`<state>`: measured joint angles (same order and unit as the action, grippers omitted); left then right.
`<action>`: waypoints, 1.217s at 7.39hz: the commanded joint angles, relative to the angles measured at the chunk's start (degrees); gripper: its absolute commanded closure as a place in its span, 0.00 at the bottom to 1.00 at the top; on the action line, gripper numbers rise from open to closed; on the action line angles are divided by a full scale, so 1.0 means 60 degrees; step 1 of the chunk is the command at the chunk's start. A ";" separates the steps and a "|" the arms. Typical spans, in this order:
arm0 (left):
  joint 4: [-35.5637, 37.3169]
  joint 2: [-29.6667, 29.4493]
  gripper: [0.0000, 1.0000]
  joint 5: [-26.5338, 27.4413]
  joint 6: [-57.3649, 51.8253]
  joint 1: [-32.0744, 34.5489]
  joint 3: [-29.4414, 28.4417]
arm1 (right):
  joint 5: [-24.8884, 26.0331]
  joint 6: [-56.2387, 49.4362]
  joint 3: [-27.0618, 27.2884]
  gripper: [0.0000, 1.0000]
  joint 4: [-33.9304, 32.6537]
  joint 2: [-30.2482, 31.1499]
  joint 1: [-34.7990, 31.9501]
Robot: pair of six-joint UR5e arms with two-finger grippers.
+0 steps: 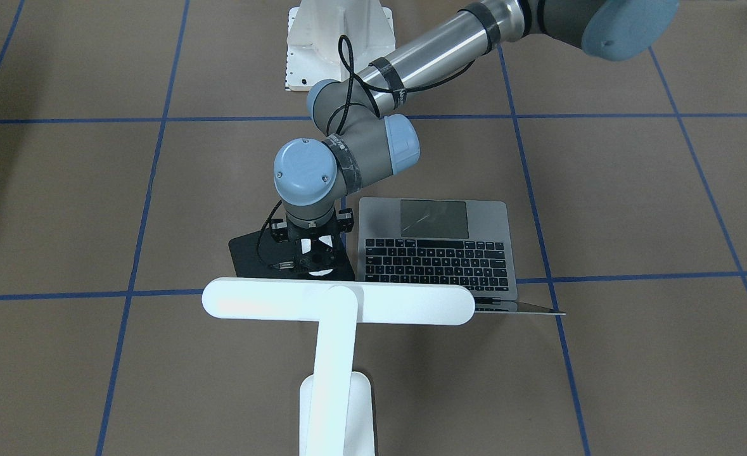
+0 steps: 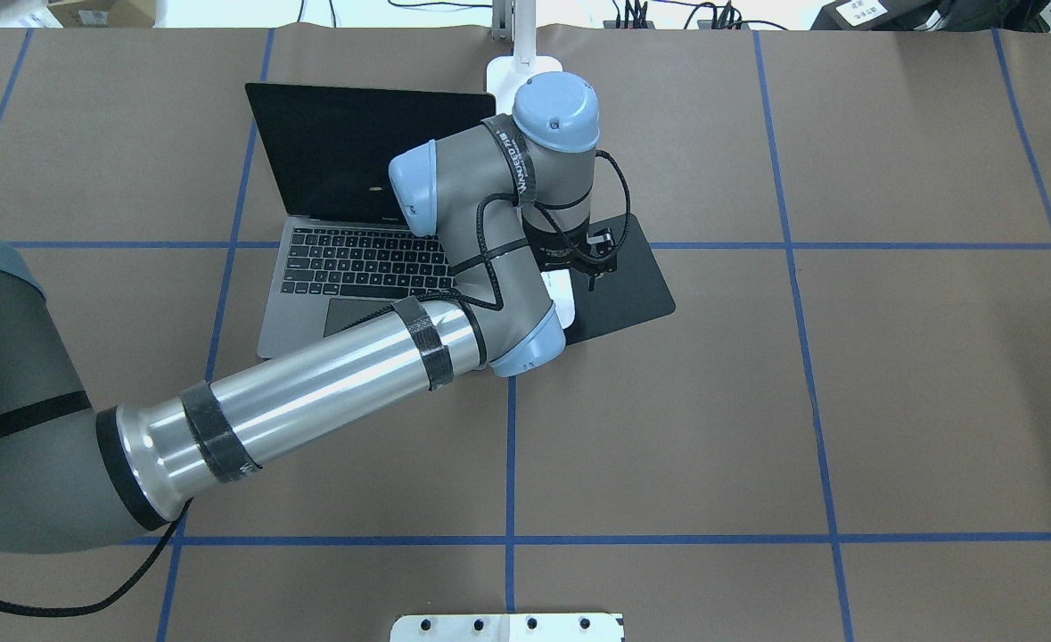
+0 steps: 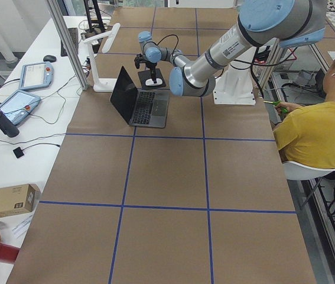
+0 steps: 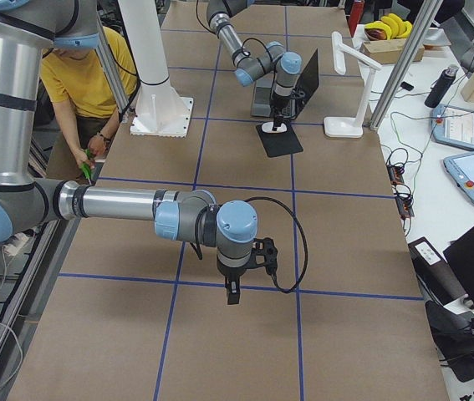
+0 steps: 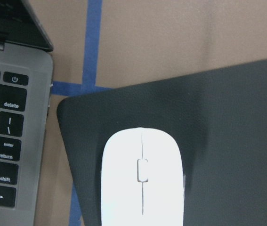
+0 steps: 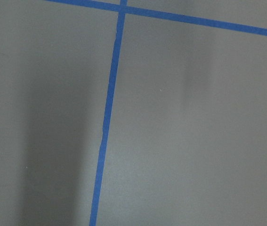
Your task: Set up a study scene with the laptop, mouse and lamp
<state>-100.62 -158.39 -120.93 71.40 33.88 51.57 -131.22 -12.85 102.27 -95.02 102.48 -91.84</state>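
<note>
Left gripper (image 1: 312,258) hangs right above the mouse (image 5: 142,183); we cannot tell how its jaws stand. We see the open laptop (image 2: 356,267), the lamp (image 1: 338,303) beyond it, and the mouse on the pad (image 2: 641,285) just beside. Right gripper (image 4: 231,294): jaws unclear too.

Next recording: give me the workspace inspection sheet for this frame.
Surface: brown paper-covered table with a blue tape grid.
Job's things: space-grey metal laptop, open; glossy white oval mouse on the pad beside it; white T-head desk lamp at the far edge.
Clutter: flat black square pad under the mouse.
Grippers: left pincer above the mouse, opening unclear; right pincer over bare table, opening unclear.
Cables: black cable trailing from the left arm.
Surroundings: seated person in yellow shirt; tablets on a side bench.
</note>
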 commanded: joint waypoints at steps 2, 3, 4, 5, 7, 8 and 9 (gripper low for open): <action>0.0769 0.1327 0.00 -0.0089 -0.0341 0.0241 0.2336 | 0.0044 -0.0011 -0.0009 0.00 0.0016 0.0029 0.0000; 0.1411 0.2190 0.00 -0.0089 -0.0995 0.0344 0.3755 | 0.0088 -0.0040 -0.0023 0.00 0.0016 0.0073 0.0000; 0.2346 0.3025 0.00 -0.0089 -0.1770 0.0592 0.5248 | 0.0088 -0.0026 0.0020 0.00 0.0016 0.0117 0.0000; 0.3095 0.4063 0.00 -0.0089 -0.2633 0.0899 0.6902 | 0.0117 -0.0055 -0.0023 0.00 0.0016 0.0117 0.0000; 0.3483 0.6639 0.00 -0.0089 -0.4246 0.1718 0.9617 | 0.0088 0.0222 -0.0053 0.00 0.0016 0.0044 0.0000; 0.3498 0.7768 0.00 -0.0089 -0.5297 0.2244 1.0324 | 0.0088 0.0310 -0.0067 0.00 0.0016 -0.0014 0.0000; 0.3498 0.8737 0.00 -0.0089 -0.6715 0.2917 1.0694 | 0.0088 0.0326 -0.0067 0.00 0.0016 -0.0073 0.0000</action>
<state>-79.86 -113.97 -121.47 40.47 46.82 111.26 -130.68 -11.27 101.91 -94.92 102.47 -91.85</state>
